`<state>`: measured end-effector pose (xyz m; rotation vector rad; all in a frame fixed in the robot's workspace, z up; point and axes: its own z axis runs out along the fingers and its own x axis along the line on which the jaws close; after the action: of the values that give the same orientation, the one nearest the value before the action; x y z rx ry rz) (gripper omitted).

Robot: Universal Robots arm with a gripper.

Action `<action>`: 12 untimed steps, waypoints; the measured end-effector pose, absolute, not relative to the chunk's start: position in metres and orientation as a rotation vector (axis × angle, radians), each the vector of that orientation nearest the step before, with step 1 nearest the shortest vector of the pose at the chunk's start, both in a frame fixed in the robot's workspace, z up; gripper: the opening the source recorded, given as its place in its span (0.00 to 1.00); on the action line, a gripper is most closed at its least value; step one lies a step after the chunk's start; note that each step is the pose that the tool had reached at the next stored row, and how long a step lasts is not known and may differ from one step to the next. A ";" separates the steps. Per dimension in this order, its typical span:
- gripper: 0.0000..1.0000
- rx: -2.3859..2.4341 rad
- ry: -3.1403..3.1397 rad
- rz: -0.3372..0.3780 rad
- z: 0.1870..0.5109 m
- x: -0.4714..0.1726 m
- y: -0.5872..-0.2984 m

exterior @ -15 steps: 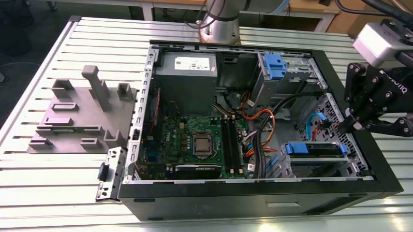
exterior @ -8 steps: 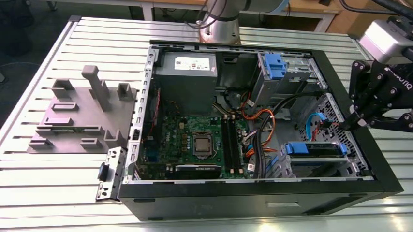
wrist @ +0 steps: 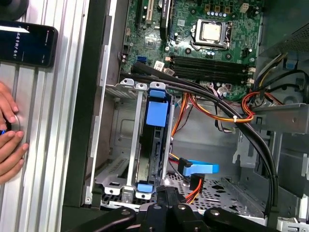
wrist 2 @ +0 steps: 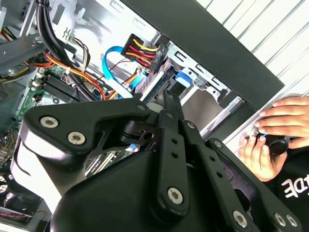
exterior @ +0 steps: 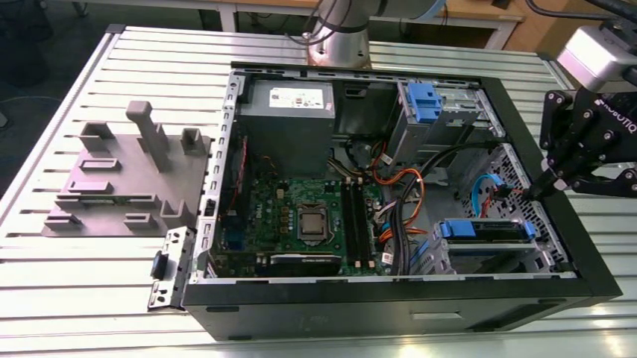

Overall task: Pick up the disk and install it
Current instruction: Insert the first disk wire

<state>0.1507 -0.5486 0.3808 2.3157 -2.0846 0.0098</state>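
Disk (exterior: 482, 231) first: it lies in the drive cage at about 4 o'clock inside the open computer case (exterior: 398, 306) in the exterior view, its blue rails showing on either side, and nothing grips it. In the first wrist view the disk (wrist: 157, 116) stands on edge between the metal bars of that cage, with a blue tab at each end. The slatted metal bench (exterior: 60, 283) carries everything. The black case takes up most of it, lying on its side with its panel off. At 9 o'clock from the case a grey moulded fixture (exterior: 110, 186) rests on the bench. Inside the case, the grey power supply (exterior: 289, 112) with a white sticker sits at 11 o'clock, and the green motherboard (exterior: 298, 201) lies at 7 o'clock below it. The gripper (exterior: 545, 190) hangs at the case's 3 o'clock edge, up from the disk and clear of it. In both wrist views its fingers (wrist 2: 169, 99) (wrist: 169, 195) are closed tip to tip with nothing between them. A dark phone (wrist: 26, 43) lies on the bench outside the case wall, and a person's hand (wrist: 9, 145) (wrist 2: 280, 130) rests on the bench near it. Orange cables (exterior: 398, 183) run between the motherboard and the cage. An upright blue latch (exterior: 424, 101) stands at 1 o'clock, and the square processor (exterior: 312, 221) sits on the motherboard.
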 end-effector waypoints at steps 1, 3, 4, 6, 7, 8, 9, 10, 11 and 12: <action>0.11 2.316 -2.084 0.010 0.381 0.151 -0.549; 0.11 2.316 -2.084 0.010 0.381 0.151 -0.548; 0.11 2.316 -2.084 0.010 0.381 0.152 -0.548; 0.11 2.315 -2.084 0.009 0.381 0.153 -0.548; 0.11 2.314 -2.083 0.006 0.380 0.156 -0.548; 0.11 2.313 -2.082 0.003 0.380 0.158 -0.548; 0.11 2.312 -2.081 0.000 0.379 0.160 -0.547; 0.11 2.311 -2.080 -0.002 0.379 0.162 -0.546; 0.17 2.310 -2.079 -0.003 0.378 0.163 -0.545; 0.23 2.311 -2.078 -0.004 0.377 0.163 -0.544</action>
<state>0.1628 -0.5442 0.3773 2.3107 -2.0778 -0.0035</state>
